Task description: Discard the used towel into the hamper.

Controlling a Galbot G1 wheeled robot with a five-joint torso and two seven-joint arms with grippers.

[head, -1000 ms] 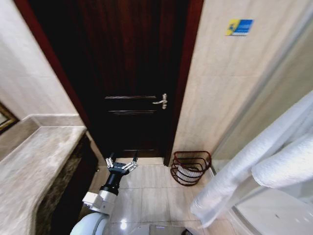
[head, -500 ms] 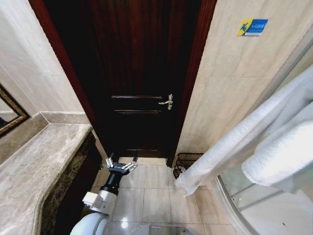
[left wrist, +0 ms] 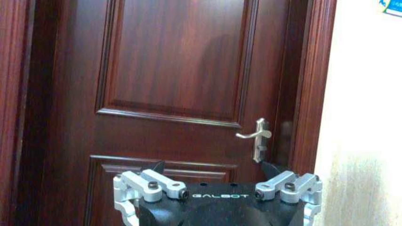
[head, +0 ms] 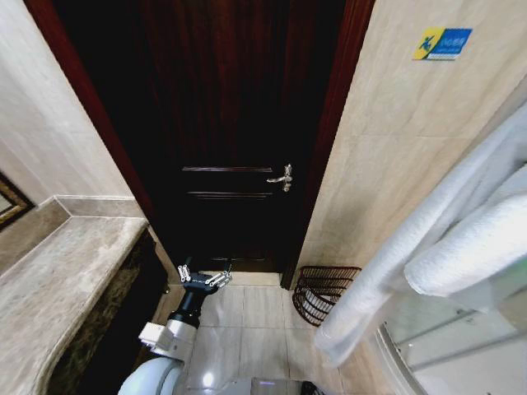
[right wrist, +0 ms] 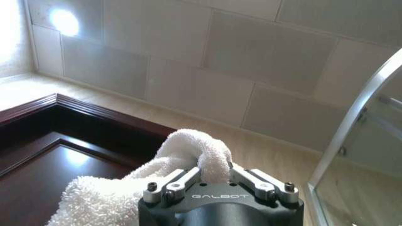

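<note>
The right gripper (right wrist: 213, 181) is clamped on the white towel (right wrist: 157, 183), its fingers pinching a bunched fold right at the top, and that makes sense: a grip on the crown lets the rest of the cloth hang free instead of dragging. In the head view the towel (head: 428, 247) drapes in a long diagonal from high on the right side down toward the floor, its lower end dangling just beside the hamper (head: 323, 292). The hamper sits on the tiled floor, tucked in the corner where the dark wooden door (head: 222, 140) frame meets the beige wall, open mouth tilted toward the robot, and the towel's tail partly covers its right edge from this angle. Held this high, the cloth looks set to be carried over the rim rather than pushed in from the side. The left gripper (head: 205, 275) hovers low in front of the door, fingers spread wide and empty, well apart from the hamper and out of the towel's path. Its wrist view faces the door at a slant, with the handle (left wrist: 256, 139) right of centre. The towel is not yet in the hamper.
</note>
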